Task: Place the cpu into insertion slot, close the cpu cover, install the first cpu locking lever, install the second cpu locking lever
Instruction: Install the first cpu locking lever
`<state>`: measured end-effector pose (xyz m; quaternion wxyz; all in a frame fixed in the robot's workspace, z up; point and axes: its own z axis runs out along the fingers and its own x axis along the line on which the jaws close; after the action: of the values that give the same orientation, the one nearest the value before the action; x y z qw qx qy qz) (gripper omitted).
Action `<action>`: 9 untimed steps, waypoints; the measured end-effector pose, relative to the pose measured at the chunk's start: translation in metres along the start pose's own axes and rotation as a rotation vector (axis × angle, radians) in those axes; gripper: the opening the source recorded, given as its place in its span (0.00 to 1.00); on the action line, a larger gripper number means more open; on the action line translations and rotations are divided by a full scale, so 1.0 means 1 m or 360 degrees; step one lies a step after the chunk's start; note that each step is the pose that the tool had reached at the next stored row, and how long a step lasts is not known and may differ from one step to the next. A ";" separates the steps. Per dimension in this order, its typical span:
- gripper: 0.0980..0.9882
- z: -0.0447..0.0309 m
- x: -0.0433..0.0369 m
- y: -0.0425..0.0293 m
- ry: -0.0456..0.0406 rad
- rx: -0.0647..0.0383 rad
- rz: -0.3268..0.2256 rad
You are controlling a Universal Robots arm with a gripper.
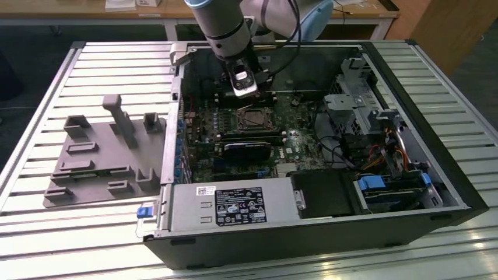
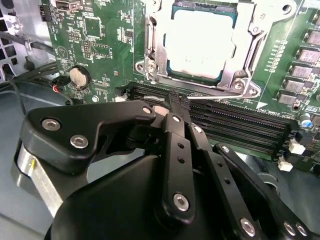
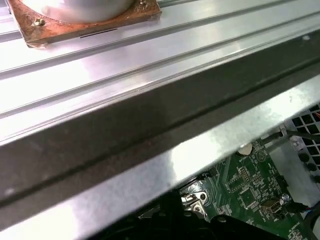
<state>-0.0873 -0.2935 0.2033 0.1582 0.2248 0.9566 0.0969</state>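
The cpu (image 2: 200,42), a flat square chip with a silver-grey top, lies in its socket on the green motherboard; the insertion slot is hidden under it. The cpu cover (image 2: 239,67), a silver metal frame, lies flat around the chip. A thin silver locking lever (image 2: 220,97) runs along the socket's edge nearest the memory slots. My gripper (image 2: 176,102) hangs just over that edge, black fingers together, tips touching the lever's free end. In the exterior view the gripper (image 1: 247,93) reaches down into the open computer case just behind the cpu (image 1: 253,119).
Long black memory slots (image 2: 240,125) lie beside the socket, and a coin battery (image 2: 78,76) sits on the board. A grey fixture plate (image 1: 101,163) lies on the slatted table at the exterior view's left. The power supply (image 1: 230,207) and drive bays (image 1: 389,186) occupy the case's near side.
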 end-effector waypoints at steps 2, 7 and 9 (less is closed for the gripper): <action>0.00 0.0006 0.0005 0.0001 -0.0003 0.0003 0.0010; 0.00 0.0020 0.0012 0.0002 -0.0012 0.0013 0.0045; 0.00 0.0023 0.0016 0.0009 -0.0015 0.0015 0.0054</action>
<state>-0.0875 -0.2917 0.2010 0.1599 0.2422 0.9523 0.0941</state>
